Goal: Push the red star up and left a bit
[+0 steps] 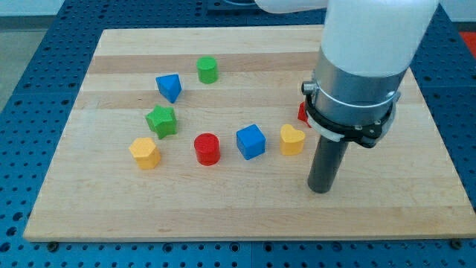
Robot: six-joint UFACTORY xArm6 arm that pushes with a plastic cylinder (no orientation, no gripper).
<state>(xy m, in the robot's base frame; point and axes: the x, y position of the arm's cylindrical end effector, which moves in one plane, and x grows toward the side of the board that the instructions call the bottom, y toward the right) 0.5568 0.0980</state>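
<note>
The red star [303,113] shows only as a small red edge at the view's right of centre; the arm hides most of it. My tip [320,189] rests on the board below and slightly right of the red star, below-right of the yellow heart-shaped block [292,139]. The rod rises from the tip into the wide grey and white arm body, which covers the board's upper right.
On the wooden board [111,208] lie a blue cube [251,141], a red cylinder [207,149], a yellow block [144,152], a green star [162,120], a blue block [169,87] and a green cylinder [207,70].
</note>
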